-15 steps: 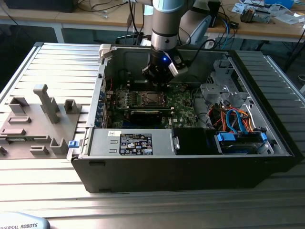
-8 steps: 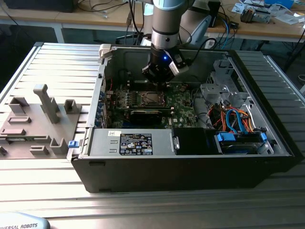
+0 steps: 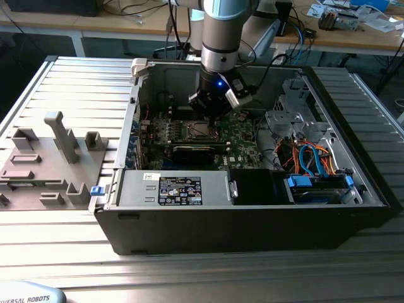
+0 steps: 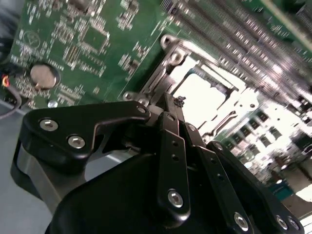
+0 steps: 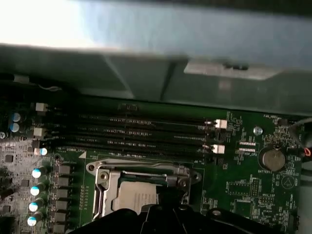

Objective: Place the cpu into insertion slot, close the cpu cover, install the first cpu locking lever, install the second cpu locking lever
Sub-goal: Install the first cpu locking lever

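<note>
1. The hand (image 3: 211, 112) hangs low inside the open computer case (image 3: 252, 208), directly above the insertion slot (image 3: 201, 130) on the green motherboard (image 3: 243, 136).
2. In the second wrist view its black fingers (image 4: 171, 122) are pressed together, nothing visible between them, tips at the socket's edge.
3. The cpu (image 5: 138, 195) lies flat in the insertion slot, silver top up.
4. The cpu cover (image 5: 141, 170) frames the chip; whether it is latched cannot be told.
5. The case stands on a ribbed metal worktop (image 3: 76, 88).
</note>
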### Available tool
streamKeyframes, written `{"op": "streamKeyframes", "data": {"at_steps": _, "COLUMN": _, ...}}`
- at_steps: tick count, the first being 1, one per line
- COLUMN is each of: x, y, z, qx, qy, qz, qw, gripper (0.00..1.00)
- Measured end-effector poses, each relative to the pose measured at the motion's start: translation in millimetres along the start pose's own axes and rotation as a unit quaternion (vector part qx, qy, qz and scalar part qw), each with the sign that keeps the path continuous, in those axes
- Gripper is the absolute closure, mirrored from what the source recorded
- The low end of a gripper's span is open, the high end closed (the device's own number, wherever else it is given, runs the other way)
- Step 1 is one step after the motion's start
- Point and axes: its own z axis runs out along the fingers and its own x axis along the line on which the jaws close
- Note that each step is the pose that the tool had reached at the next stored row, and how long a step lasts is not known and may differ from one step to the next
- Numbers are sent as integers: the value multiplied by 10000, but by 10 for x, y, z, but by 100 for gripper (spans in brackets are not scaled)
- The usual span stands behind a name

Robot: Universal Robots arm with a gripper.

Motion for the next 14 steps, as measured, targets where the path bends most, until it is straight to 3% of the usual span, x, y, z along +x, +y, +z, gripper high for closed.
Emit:
{"op": "streamKeyframes", "data": {"at_steps": 4, "x": 10, "y": -118, "z": -1, "qx": 0, "qy": 0, "qz": 0, "qw": 10000, "gripper": 89}}
{"op": "streamKeyframes", "data": {"at_steps": 7, "x": 13, "y": -146, "z": -29, "qx": 1, "qy": 1, "qz": 0, "qw": 10000, "gripper": 89}}
{"op": "streamKeyframes", "data": {"at_steps": 10, "x": 11, "y": -145, "z": -161, "qx": 0, "qy": 0, "qz": 0, "qw": 10000, "gripper": 89}}
{"op": "streamKeyframes", "data": {"at_steps": 14, "x": 10, "y": -145, "z": -273, "qx": 0, "qy": 0, "qz": 0, "qw": 10000, "gripper": 89}}
